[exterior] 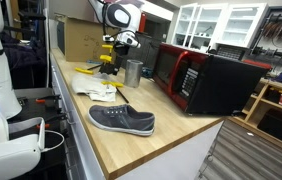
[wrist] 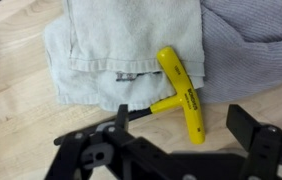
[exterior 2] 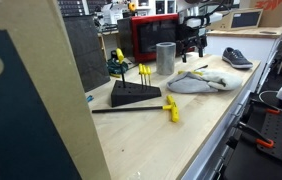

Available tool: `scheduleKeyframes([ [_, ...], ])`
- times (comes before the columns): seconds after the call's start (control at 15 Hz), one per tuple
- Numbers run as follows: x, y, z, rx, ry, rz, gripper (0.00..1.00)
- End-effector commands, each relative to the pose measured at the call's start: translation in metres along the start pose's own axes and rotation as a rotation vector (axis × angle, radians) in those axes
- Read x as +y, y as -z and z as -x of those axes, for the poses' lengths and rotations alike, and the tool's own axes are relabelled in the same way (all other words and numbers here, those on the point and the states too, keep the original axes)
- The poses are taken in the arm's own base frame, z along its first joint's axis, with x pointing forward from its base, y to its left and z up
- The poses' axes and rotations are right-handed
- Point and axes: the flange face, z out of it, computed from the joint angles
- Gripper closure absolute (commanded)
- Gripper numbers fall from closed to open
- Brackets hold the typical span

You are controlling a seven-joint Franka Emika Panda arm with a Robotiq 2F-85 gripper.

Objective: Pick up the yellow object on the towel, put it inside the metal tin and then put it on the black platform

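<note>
- While looking down through the wrist view, can see the gripper low in frame, jaws spread wide and nothing in their hold.
- Can make out its dark fingers at lower left and lower right, with the tool lying in frame between and just above them, seemingly untouched; contact hard to judge from this angle.
- Tool: yellow and T-shaped, long handle slanting from upper centre down toward lower centre, short side arm pointing left.
- Rests on the lower right part of the towel, handle's lower end apparently past the hem and over bare counter.
- Grey cloth at upper right of the wrist view, meeting the towel's right edge.
- In both exterior views, tin upright on the counter, just beside the towel and apart from the tool.
- In an exterior view, tin placed between towel and microwave, the latter filling the right of centre.
- In an exterior view, platform black, left of centre and close beside the towel, with yellow handles standing upright on it.
- Spare yellow T-handle flat on the counter just beside the platform, lower centre.
- Shoe at lower centre, near the counter's front edge, clear of everything else.
</note>
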Motion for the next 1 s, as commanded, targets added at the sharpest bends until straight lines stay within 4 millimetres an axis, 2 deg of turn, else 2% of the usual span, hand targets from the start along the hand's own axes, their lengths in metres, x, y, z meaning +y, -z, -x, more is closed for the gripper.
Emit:
scheduleKeyframes([
  [0.0, -0.011, -0.007, -0.007, 0.039, 0.11, 0.048, 0.0],
  [0.33, 0.0, -0.021, -0.012, 0.059, 0.199, 0.064, 0.0],
  [0.93, 0.0, -0.029, -0.017, 0.059, 0.226, 0.058, 0.0],
])
